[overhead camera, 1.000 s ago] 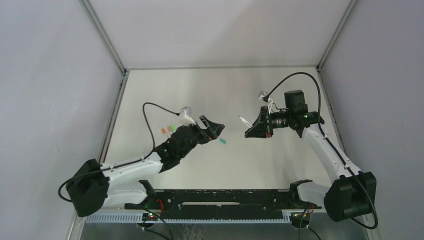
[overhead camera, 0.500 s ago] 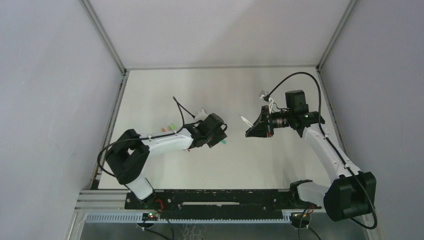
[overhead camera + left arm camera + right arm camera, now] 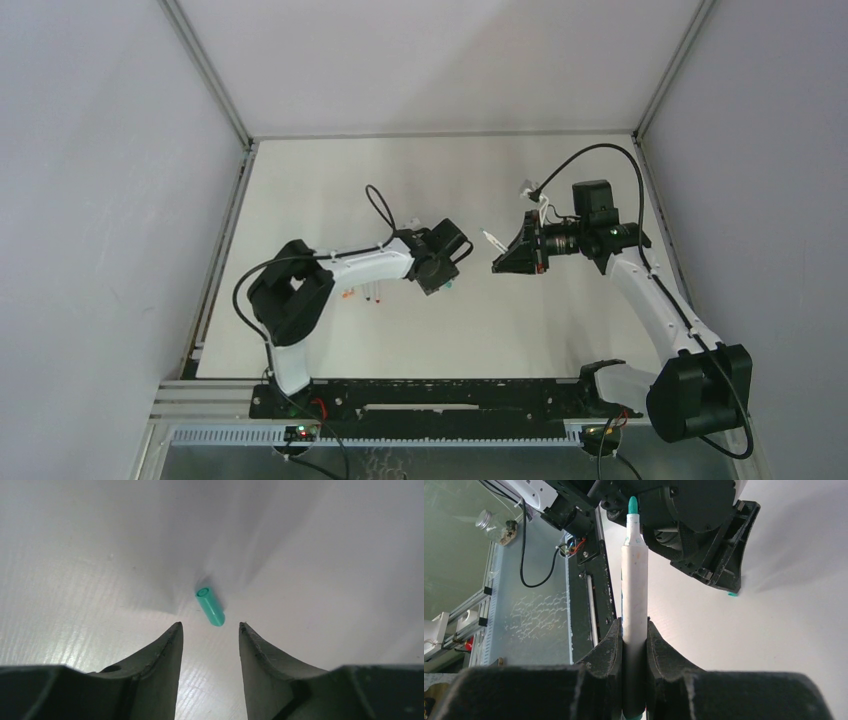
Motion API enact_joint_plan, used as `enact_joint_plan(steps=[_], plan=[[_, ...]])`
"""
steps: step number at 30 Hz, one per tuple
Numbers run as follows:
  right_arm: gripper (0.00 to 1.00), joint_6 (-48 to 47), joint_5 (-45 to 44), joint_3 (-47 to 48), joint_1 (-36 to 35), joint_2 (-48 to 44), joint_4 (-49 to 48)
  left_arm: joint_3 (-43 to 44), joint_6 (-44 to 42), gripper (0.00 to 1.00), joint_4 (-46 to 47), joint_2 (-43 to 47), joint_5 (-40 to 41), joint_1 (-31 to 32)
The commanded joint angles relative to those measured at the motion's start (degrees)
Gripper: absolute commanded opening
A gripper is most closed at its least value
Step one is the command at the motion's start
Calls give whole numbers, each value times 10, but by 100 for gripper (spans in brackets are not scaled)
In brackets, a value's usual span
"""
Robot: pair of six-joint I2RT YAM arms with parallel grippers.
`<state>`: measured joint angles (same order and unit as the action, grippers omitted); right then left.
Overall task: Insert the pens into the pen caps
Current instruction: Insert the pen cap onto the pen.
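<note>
A teal pen cap (image 3: pixel 210 606) lies on its side on the white table, just beyond the tips of my left gripper (image 3: pixel 210 626). That gripper is open and holds nothing. In the top view the left gripper (image 3: pixel 447 272) hangs over the cap (image 3: pixel 452 284). My right gripper (image 3: pixel 634 625) is shut on a white-barrelled pen (image 3: pixel 634 585), whose teal tip (image 3: pixel 632 504) points toward the left gripper. Seen from above, the right gripper (image 3: pixel 499 264) holds the pen (image 3: pixel 489 240) a short way right of the left one.
Small orange, green and red pieces (image 3: pixel 365 296) lie on the table beside the left forearm; too small to tell pens from caps. Metal rails border the table's left edge (image 3: pixel 225 240) and right edge (image 3: pixel 660 210). A black bar (image 3: pixel 430 395) runs along the near edge.
The left arm came down, bringing its gripper low over the teal cap, and its jaws narrowed from wide open. The right arm and its pen stayed still.
</note>
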<state>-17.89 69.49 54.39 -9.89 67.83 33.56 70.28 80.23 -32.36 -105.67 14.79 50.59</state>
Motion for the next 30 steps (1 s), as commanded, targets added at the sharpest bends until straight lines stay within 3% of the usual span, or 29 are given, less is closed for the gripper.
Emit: enact_joint_plan(steps=[1,9,19,23,30], plan=[[0,1,12,19,5,-18,-9,38,11,46,-45,-13,5,-2],[0,4,18,19,6,-21,-10,83,-4,43,-88,-54,8,-4],[0,7,24,19,7,-27,-10,78,-10,37,-100,-73,0,-11],[0,8,26,18,7,-30,-10,73,-40,29,-107,-76,-2,-12],[0,8,29,19,9,-31,-9,34,-143,26,-99,-56,1,-12]])
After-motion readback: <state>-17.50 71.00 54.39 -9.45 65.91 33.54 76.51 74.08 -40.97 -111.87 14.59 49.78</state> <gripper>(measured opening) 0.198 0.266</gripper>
